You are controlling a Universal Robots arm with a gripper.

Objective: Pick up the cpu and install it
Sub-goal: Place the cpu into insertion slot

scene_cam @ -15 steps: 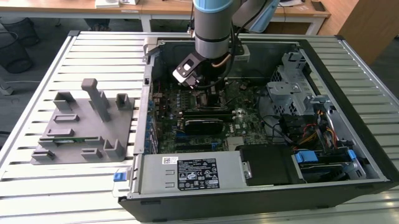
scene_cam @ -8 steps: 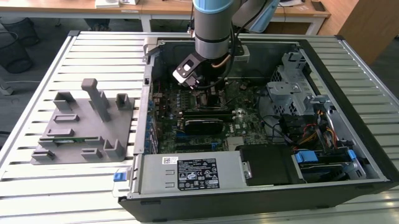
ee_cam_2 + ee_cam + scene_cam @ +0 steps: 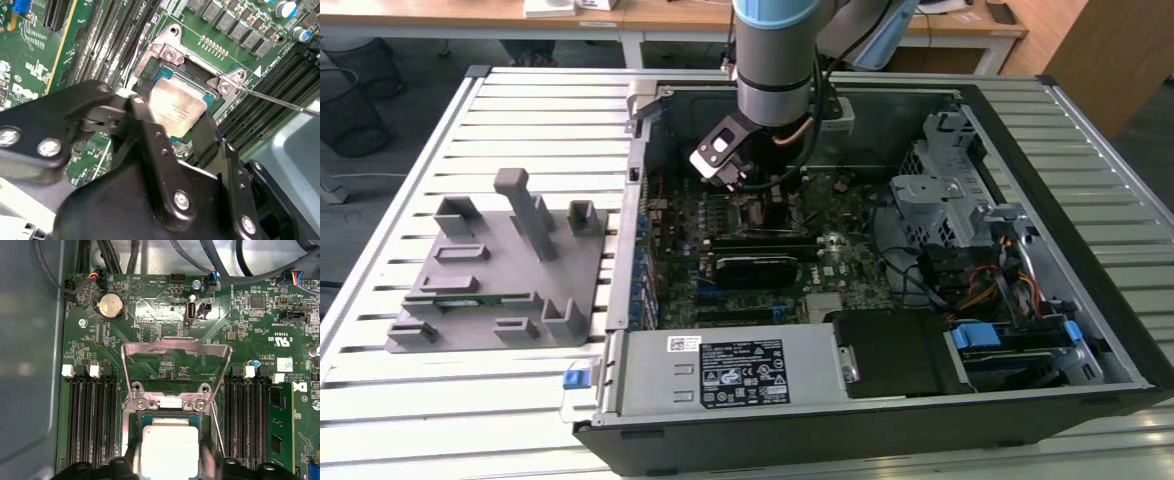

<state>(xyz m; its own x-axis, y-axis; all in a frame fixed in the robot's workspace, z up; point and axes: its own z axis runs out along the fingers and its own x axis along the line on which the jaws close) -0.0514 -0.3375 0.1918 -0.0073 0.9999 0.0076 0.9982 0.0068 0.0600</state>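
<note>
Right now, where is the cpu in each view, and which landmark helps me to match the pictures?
Exterior view: hidden under the gripper, over the middle of the board.
Second wrist view: the cpu is at the socket frame, beside its two screws.
First wrist view: the cpu is next to the same screws, between the memory slots.
Shared landmark: the socket frame.

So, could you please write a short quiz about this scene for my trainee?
1. True or false: the hinged silvery metal socket frame stands open.
2. What sits between the black jaws? A) the small flat square chip with a silvery metal top B) a screw C) a cooling fan
3. Fill in: the grey plastic fixture lies toward the exterior view's ____ of the open black computer case.
Key: 1 true; 2 A; 3 left.
</note>
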